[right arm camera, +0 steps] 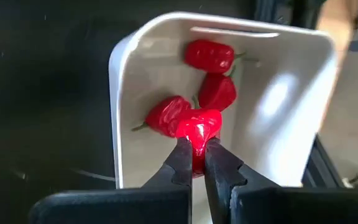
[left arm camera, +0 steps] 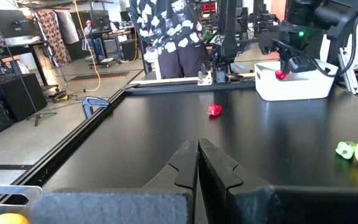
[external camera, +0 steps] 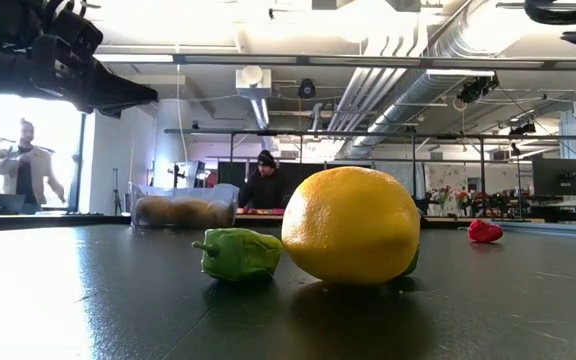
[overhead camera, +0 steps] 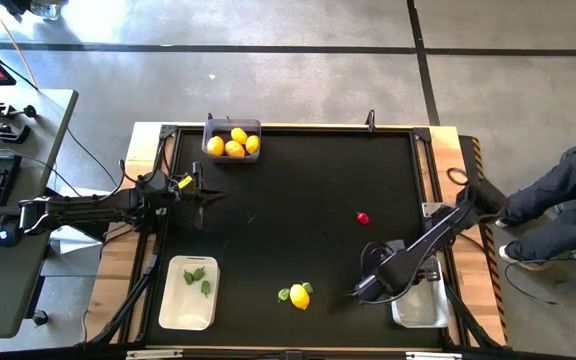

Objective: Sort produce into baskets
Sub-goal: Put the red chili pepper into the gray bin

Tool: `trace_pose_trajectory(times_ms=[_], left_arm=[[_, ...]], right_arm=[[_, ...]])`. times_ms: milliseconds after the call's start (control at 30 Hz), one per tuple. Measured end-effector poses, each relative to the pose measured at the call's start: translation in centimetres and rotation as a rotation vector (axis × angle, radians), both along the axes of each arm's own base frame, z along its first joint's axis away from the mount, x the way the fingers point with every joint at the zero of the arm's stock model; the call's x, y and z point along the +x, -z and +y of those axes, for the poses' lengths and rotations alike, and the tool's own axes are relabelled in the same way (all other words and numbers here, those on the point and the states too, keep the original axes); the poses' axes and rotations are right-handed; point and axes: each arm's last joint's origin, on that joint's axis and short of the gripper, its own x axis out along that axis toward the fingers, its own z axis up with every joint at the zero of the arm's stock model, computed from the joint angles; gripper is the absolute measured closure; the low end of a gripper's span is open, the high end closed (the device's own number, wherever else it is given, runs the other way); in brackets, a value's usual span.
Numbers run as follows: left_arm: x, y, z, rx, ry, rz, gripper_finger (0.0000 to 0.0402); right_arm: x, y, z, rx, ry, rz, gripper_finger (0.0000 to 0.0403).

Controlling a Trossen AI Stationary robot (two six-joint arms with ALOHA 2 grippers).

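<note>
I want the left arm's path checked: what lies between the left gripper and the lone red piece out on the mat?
Nothing: the high view shows bare black mat between left gripper and red piece.

Lemon (external camera: 351,226) w/ green piece (external camera: 238,253) touching, red piece (external camera: 484,231) behind.
</note>
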Motion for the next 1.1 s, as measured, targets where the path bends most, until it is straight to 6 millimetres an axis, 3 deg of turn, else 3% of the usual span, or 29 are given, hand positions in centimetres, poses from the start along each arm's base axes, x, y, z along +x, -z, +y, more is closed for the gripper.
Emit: trace_pose_trajectory(times_ms=[167, 333, 467, 600, 767, 900, 1000, 1100], left_arm=[[0.0, 0.0, 0.0, 0.0, 0.0, 0.0, 0.0401], [0.0, 0.0, 0.0, 0.0, 0.0, 0.0, 0.0401], [0.0, 0.0, 0.0, 0.0, 0.0, 0.0, 0.0401], [0.0, 0.0, 0.0, 0.0, 0.0, 0.0, 0.0401], [0.0, 0.0, 0.0, 0.0, 0.0, 0.0, 0.0401], [0.0, 0.0, 0.0, 0.0, 0.0, 0.0, 0.0401], [0.0, 0.0, 0.0, 0.0, 0.0, 0.001, 0.0401], [0.0, 0.0, 0.0, 0.0, 0.0, 0.001, 0.0401]], right_arm=[[-2.0, -0.5, -1.4, 0.039, 0.002, -0.079, 0.0398], [-3.3, 0.8, -2.5, 0.069, -0.021, -0.182, 0.0398], [-3.7, 2.5, -2.8, 0.084, -0.013, -0.206, 0.0391], [-3.7, 2.5, -2.8, 0.075, 0.013, -0.206, 0.0365], [-2.9, 0.2, -2.2, 0.083, 0.034, -0.212, 0.0288], [-2.7, -3.0, -2.1, 0.037, 0.069, -0.177, 0.0223], [-2.6, -5.7, -2.1, -0.016, 0.056, -0.19, 0.0193], [-2.0, -7.9, -2.6, -0.146, 0.003, -0.323, 0.0182]])
